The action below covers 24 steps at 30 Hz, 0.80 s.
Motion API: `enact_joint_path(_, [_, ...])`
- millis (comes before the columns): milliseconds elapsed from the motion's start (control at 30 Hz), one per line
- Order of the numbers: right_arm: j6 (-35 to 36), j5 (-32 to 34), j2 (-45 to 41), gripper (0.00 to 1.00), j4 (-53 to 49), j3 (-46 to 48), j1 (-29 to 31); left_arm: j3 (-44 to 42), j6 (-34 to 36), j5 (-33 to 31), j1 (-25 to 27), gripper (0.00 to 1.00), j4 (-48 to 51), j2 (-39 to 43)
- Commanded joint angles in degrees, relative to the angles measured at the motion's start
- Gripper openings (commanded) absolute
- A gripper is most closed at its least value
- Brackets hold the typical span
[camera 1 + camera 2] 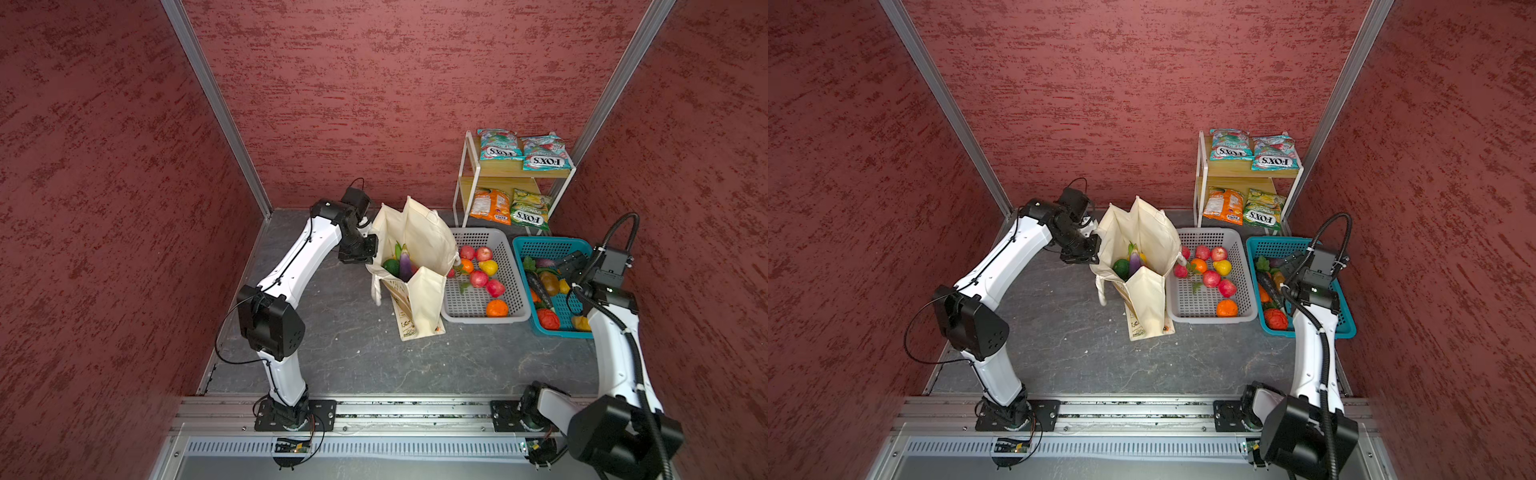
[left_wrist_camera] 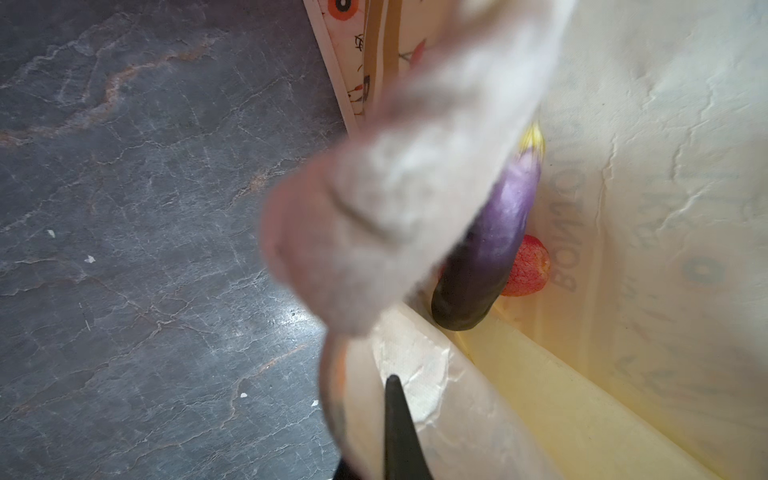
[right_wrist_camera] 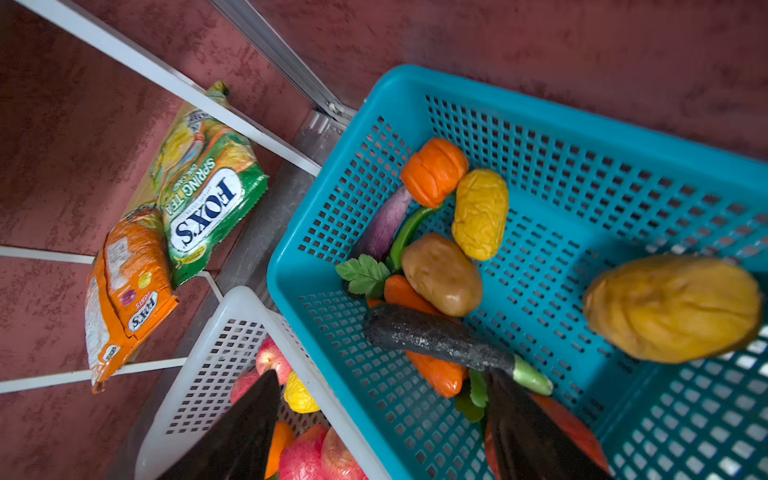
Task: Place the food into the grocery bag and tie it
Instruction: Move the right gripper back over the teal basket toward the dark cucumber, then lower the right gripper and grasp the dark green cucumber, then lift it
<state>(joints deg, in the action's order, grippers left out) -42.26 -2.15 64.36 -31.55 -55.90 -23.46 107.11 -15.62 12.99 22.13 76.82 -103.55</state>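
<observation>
Packing partway | left gripper was pinched onto the grocery bag rim, mid-table, aubergine inside | right gripper hung spread, empty, above blue basket | teal FOX'S packets on shelf, tying undone.

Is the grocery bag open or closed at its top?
Open: the left gripper pinches the grocery bag rim, and a purple eggplant shows inside.

We find bare floor open near and left of the grocery bag. On its right the grey basket crowds just beside it, then the blue basket; the shelf rack closes the far right corner.
</observation>
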Motion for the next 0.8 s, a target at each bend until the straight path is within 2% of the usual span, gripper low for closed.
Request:
enact_joint_path(0, [-11.5,-9.8,1.6,0.75,-1.7,-0.2,-1.6,-1.2,0.1,0.4,-0.1,0.00,-0.9,2.0])
enact_joint_path(133, [-26.6,-15.7,3.2,0.70,-1.9,0.8,-2.1,-1.4,-0.3,0.3,-0.1,0.00,-1.2,2.4])
enact_joint_path(233, [-39.5,-16.3,2.0,0.62,1.7,3.9,-2.0,-1.6,-0.7,0.2,-0.1,0.00,-1.7,2.7])
enact_joint_path(267, [-41.8,-15.9,2.0,0.61,1.5,4.0,-2.0,-1.7,-0.8,0.2,-0.1,0.00,-1.7,2.8])
enact_joint_path(500, [-50.2,-6.7,5.4,0.64,-9.8,-3.8,-1.9,-1.6,-1.3,0.4,-0.1,0.00,-2.3,2.7])
enact_joint_path(767, [-57.5,-6.3,11.8,0.67,-12.3,-8.0,-1.5,-1.9,-1.4,0.5,-0.1,0.00,-3.0,2.3])
